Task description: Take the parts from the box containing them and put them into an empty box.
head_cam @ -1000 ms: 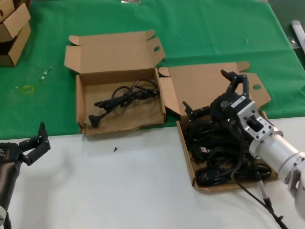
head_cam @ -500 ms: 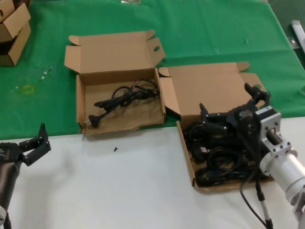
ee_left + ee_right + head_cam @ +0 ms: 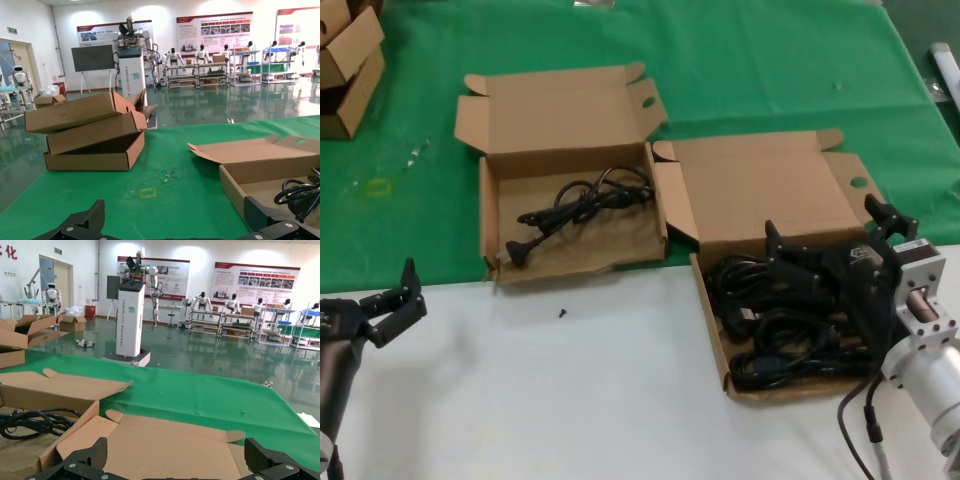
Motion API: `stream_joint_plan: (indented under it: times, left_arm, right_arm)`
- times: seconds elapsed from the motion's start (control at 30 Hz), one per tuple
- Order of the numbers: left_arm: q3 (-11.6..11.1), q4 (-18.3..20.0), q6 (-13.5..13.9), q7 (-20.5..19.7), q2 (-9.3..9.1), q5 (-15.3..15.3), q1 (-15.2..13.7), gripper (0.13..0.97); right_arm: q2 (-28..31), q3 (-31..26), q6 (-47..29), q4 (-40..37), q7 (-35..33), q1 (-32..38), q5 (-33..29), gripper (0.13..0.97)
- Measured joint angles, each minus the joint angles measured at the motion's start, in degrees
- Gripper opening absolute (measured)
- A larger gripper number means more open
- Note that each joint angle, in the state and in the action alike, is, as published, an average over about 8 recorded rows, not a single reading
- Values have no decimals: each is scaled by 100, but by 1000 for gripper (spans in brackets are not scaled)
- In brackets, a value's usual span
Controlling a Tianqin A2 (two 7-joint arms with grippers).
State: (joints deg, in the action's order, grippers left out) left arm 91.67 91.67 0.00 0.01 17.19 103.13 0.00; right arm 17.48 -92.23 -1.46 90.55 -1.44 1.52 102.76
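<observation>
The box containing the parts (image 3: 712, 330) lies at the right, lid flap (image 3: 165, 445) open, with several coiled black power cords (image 3: 775, 335) piled inside. My right gripper (image 3: 825, 222) hovers open over its back part, nothing between the fingers (image 3: 86, 458). The other box (image 3: 492, 215), its front edge ragged, sits left of it and holds one black cord (image 3: 582, 205), which also shows in the left wrist view as cord (image 3: 299, 192) and in the right wrist view as cord (image 3: 30, 421). My left gripper (image 3: 405, 295) waits open at the near left over the white table.
Small stacked cartons (image 3: 345, 60) stand at the far left on the green cloth, shown in the left wrist view as cartons (image 3: 90, 135). A tiny black screw (image 3: 561, 313) lies on the white table before the left box. A metal bar (image 3: 945, 65) lies at the far right edge.
My right gripper has drawn back to the right and toward me, away from the cords, still open and holding nothing. The left arm and both boxes have not moved.
</observation>
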Motion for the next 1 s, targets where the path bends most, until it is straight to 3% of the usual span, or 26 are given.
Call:
stream_joint_plan:
  times: [1.0]
  left_arm:
    - [0,0,0,0,0,0,0,966]
  right_arm:
    - [0,1,2,2,2,-2,0,966]
